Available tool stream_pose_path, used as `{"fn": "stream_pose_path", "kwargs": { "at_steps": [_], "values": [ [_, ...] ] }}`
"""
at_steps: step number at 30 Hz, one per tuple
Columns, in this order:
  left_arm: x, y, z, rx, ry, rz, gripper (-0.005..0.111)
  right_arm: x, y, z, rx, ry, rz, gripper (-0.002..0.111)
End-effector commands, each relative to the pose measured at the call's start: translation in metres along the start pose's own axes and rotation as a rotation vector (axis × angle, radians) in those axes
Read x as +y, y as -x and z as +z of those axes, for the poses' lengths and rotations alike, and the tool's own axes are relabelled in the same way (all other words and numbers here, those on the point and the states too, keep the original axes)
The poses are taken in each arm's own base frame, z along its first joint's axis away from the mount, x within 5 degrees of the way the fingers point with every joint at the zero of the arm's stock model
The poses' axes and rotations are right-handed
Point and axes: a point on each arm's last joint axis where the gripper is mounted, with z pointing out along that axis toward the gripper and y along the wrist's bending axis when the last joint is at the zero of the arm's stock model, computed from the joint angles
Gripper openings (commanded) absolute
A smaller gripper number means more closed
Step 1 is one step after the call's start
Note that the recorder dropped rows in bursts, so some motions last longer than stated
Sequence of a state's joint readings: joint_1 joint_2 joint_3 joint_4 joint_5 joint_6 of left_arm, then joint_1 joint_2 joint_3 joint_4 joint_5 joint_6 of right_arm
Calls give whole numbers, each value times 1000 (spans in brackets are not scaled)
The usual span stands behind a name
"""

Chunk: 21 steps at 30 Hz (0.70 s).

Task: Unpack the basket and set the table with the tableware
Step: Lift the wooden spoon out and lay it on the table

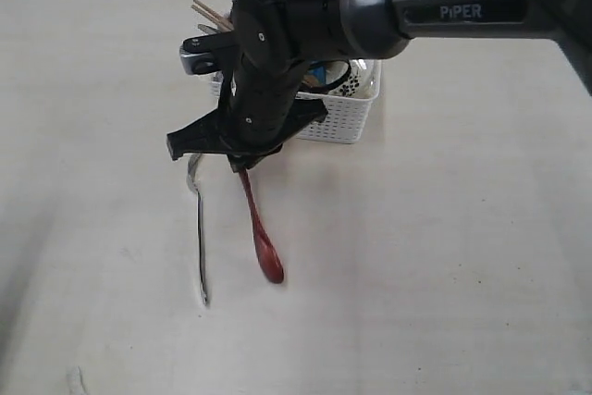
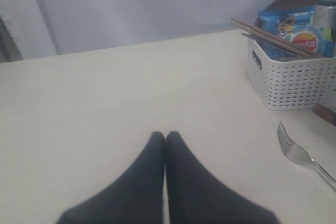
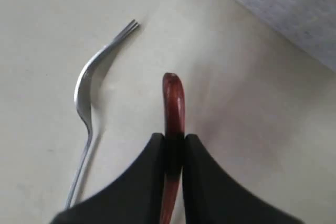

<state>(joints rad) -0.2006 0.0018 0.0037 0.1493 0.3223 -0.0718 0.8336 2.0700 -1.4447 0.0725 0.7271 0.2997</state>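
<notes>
As I read the outside view, the arm (image 1: 462,11) says "PiPER"; right gripper (image 1: 242,166) clamps the spoon (image 1: 262,238) handle, head down at the table (image 1: 444,256) beside the fork (image 1: 200,247), basket (image 1: 342,117) behind. Left wrist: left gripper (image 2: 165,136) pressed together, empty; snack bag (image 2: 289,32) in the basket, logo unreadable. Right wrist: spoon pinched in the jaws, fork alongside.
</notes>
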Motion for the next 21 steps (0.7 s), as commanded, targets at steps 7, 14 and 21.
{"fn": "stream_pose_path", "kwargs": {
  "at_steps": [7,14,21],
  "values": [
    [0,1,-1,-7,3,2,0,-7,-1,-1,21,-45,-10,35],
    [0,1,-1,-7,3,2,0,-5,4,-22,-41,-28,-72,41],
    [0,1,-1,-7,3,2,0,1,29,-79,-266,-51,-185,41]
  ]
}}
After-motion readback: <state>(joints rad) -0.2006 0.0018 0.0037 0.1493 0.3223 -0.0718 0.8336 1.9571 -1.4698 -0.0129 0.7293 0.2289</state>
